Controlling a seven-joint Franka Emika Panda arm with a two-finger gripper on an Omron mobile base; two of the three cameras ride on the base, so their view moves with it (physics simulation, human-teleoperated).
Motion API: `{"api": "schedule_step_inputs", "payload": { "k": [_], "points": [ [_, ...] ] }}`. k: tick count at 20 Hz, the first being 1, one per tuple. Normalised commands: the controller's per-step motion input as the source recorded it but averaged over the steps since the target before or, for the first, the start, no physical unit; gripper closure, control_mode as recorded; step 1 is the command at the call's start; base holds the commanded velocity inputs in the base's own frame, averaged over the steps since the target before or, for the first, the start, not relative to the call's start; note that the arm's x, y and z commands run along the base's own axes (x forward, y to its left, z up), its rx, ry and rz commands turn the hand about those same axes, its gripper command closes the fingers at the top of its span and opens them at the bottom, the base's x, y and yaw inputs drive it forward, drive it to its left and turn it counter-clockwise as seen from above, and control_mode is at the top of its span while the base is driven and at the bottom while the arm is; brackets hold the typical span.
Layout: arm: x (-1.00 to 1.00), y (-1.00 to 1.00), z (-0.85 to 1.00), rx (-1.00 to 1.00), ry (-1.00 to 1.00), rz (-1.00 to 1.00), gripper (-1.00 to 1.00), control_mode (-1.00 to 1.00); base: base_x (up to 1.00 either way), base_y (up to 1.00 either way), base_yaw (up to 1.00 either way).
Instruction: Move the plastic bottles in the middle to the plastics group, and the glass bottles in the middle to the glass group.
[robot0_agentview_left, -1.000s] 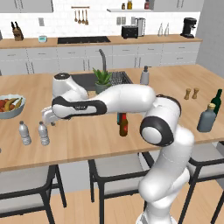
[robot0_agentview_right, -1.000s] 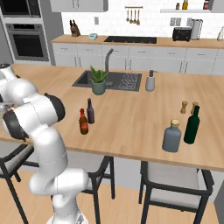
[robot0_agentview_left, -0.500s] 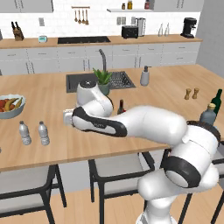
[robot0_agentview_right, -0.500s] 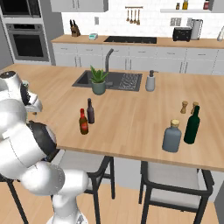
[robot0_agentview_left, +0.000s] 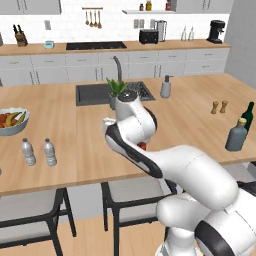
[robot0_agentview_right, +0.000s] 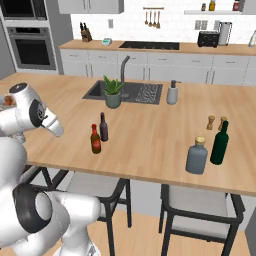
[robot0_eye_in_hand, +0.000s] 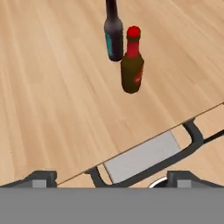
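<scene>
Bottles first: the brown bottle with its red cap stands dead ahead of the gripper, and the black bottle sits just beyond it, almost shoulder to shoulder. Both are upright in the middle of the island counter, clear of the open fingers, which are spread as wide as they go with nothing between them.

That closeness is the worry. A wide-open approach on the brown bottle could clip its dark neighbour and tip it, and slim bottles like these look easy to topple. The hand also hovers out past the counter edge, over a stool, so a low sweep inward risks catching the lip of the wood.

Far off to the gripper's right stand the green wine bottle and the grey bottle with the cork, the likely drop spot. The salt and pepper shakers stand close behind them, so a careless set-down could knock something over there. Off the other way, two small water bottles stand beside the fruit bowl.
</scene>
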Motion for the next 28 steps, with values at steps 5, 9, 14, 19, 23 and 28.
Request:
{"api": "schedule_step_inputs", "payload": {
  "k": [5, 9, 14, 19, 23, 28],
  "points": [
    [-0.01, -0.97, 0.29, 0.00, 0.07, -0.41, -1.00, -1.00, 0.00, 0.00, 0.00],
    [0.12, -0.34, 0.06, -0.06, 0.08, 0.08, -1.00, -1.00, 0.00, 0.00, 0.00],
    [0.05, -0.05, 0.00, -0.21, 0.29, 0.34, -1.00, -1.00, 0.00, 0.00, 0.00],
    [0.05, -0.28, -0.14, -0.12, 0.19, 0.46, -1.00, -1.00, 0.00, 0.00, 0.00],
    [0.32, -0.76, 0.00, 0.10, -0.07, 0.23, -1.00, -1.00, 0.00, 0.00, 0.00],
    [0.38, -0.36, -0.12, 0.19, -0.04, 0.17, -1.00, -1.00, 0.00, 0.00, 0.00]
  ]
}}
